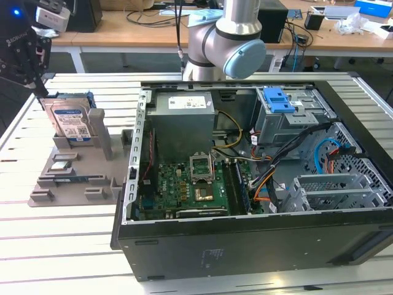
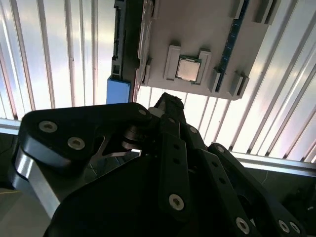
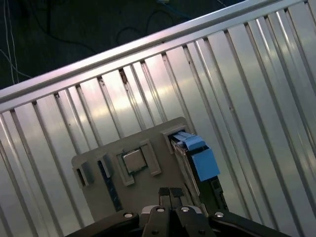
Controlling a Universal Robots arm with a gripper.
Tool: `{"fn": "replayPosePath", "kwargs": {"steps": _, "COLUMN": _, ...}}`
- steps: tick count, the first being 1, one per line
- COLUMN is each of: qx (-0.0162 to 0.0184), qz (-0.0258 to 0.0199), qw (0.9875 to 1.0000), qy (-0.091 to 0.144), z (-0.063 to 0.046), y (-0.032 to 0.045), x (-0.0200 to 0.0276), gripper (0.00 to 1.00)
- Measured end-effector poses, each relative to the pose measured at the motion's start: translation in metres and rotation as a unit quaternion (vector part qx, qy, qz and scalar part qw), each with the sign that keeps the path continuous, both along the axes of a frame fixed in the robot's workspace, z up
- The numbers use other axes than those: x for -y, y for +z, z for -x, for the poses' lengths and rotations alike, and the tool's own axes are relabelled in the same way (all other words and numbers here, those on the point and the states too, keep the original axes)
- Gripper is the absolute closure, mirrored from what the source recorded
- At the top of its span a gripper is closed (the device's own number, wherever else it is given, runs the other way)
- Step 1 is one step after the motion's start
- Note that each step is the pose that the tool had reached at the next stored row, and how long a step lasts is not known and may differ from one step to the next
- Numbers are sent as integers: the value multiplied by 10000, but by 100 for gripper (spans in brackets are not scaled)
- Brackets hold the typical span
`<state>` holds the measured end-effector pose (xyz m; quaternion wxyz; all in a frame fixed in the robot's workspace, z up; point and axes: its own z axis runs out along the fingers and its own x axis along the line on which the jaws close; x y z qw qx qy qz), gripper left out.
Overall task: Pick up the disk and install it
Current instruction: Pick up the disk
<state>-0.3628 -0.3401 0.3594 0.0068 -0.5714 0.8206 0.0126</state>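
disk (image 1: 69, 121): stands on edge in a slot at the far end of the grey holder (image 1: 73, 184), on the exterior view's left, well apart from the open case (image 1: 245, 239). The label faces the near side, and it's not picked up yet.

tool (image 1: 42, 95): fingers together, nothing in them. It hangs right by the disk's top corner on the exterior view's left. It looks just clear of the disk, but I honestly can't tell if it's touching.

wrist views: both look down past the tool (image 3: 170, 193) at the disk (image 3: 190, 155) seen edge-on. The blue rail (image 3: 202, 163) sticks out towards the camera, and a chip (image 3: 132, 160) sits on the holder beside it.

heft: my guess is fairly heavy for its size and totally stiff, so no flex to worry about.

surface: smooth metal and a slick label, so I'd say slippery-ish in a pinch. The plastic rails probably give a bit.

fragility: a drive, so I'd treat it as knock-sensitive. No bumping it on the slot walls.

grip spot: the top half stands clear of the slot. I reckon a pinch across the thin way, one finger per flat face, near the middle of the top edge so it doesn't swing.

worktop (image 1: 73, 252): slatted metal that carries both the holder and the case.
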Motion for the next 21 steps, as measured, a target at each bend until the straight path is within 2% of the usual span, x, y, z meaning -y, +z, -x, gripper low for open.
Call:
{"fn": "replayPosePath", "kwargs": {"steps": 3, "qx": 0, "qz": 0, "qw": 9998, "qy": 196, "z": 0, "y": 0, "x": 0, "gripper": 89}}
{"fn": "replayPosePath", "kwargs": {"steps": 7, "qx": 0, "qz": 0, "qw": 9988, "qy": 482, "z": 0, "y": 0, "x": 0, "gripper": 89}}
{"fn": "replayPosePath", "kwargs": {"steps": 13, "qx": 0, "qz": 0, "qw": 9974, "qy": 726, "z": 0, "y": 0, "x": 0, "gripper": 89}}
{"fn": "replayPosePath", "kwargs": {"steps": 19, "qx": 0, "qz": 0, "qw": 9947, "qy": 1026, "z": 0, "y": 0, "x": 0, "gripper": 89}}
{"fn": "replayPosePath", "kwargs": {"steps": 21, "qx": 0, "qz": 0, "qw": 9932, "qy": 1168, "z": 0, "y": 0, "x": 0, "gripper": 89}}
